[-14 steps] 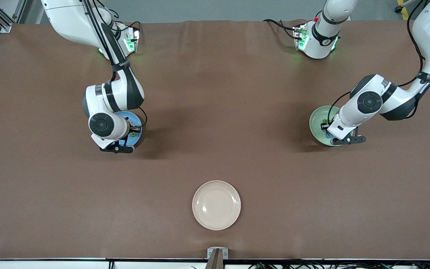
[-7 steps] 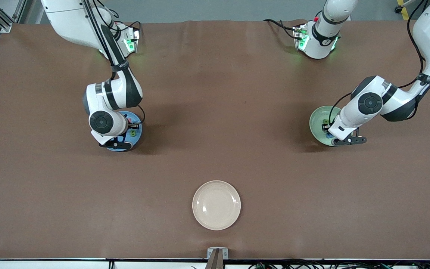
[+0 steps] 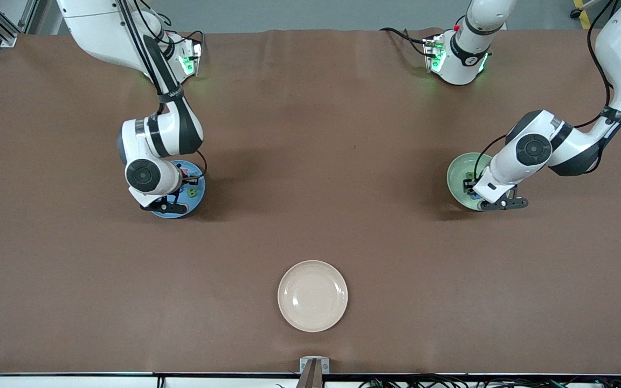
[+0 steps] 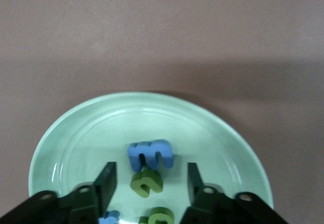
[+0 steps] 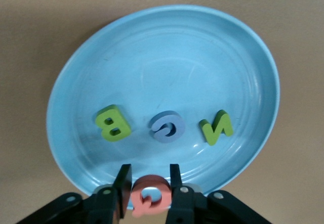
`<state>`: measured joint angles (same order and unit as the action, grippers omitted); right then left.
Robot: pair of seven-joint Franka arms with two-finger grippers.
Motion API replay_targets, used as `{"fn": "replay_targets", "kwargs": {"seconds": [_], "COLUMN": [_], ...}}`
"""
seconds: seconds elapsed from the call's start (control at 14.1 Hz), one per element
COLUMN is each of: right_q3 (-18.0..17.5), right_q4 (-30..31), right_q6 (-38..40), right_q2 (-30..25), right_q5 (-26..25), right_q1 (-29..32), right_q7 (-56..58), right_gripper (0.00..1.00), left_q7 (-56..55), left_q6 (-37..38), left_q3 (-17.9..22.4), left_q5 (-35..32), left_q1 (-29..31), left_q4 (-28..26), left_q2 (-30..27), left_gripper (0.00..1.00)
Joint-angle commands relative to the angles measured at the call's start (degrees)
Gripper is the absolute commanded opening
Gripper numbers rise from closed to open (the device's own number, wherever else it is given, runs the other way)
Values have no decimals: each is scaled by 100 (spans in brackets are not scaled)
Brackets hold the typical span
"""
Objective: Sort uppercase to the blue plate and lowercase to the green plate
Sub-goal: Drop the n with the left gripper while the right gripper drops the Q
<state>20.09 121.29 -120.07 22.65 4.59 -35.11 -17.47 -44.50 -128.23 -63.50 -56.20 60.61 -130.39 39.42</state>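
I bring my right gripper [image 5: 148,183] low over the blue plate [image 5: 243,52] because the pink Q [image 5: 151,195] belongs there with the capitals; my jaws stand at both sides of it, and I cannot tell if they pinch. B [image 5: 112,123], G [image 5: 167,127] and N [image 5: 216,127] lie just ahead. My left gripper [image 4: 151,183] hangs spread over the green plate [image 4: 66,133], a green lowercase letter [image 4: 147,182] between the jaws, the blue m [image 4: 151,154] just ahead.

Brown-covered table [image 3: 310,161], grey floor past its edge.
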Motion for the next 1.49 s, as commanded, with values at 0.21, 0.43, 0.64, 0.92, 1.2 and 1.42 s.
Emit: {"fn": "replay_targets", "kwargs": {"seconds": [0.21,0.43,0.64,0.92,1.2,1.42], "right_q3": [-49,-49,-49,-49,-49,-49], "right_q4": [141,106,-393,-1097,-1633,-2195], "right_q6": [-7,19,736,1696,2311,2926], "right_q2": [-270,-296,-296,-375,-419,-463], "right_q5": [-72,-72,-64,-64,-64,-72], "right_q1": [171,171,372,600,1048,1435], "right_q7": [-37,15,42,217,955,1560], "right_gripper": [100,100,100,100,100,100], "left_q7": [-68,-76,-33,833,2889,4059], "left_q6": [9,9,70,79,79,79], "left_q3": [4,-22,-22,30,573,1233], "left_q5": [-32,3,126,1203,3303,4552], "left_q1": [-146,-155,-190,-427,-786,-1296], "left_q4": [189,259,382,532,549,523], "left_q2": [-4,-4,22,-363,-1522,-2243], "left_gripper": [100,100,100,100,100,100]}}
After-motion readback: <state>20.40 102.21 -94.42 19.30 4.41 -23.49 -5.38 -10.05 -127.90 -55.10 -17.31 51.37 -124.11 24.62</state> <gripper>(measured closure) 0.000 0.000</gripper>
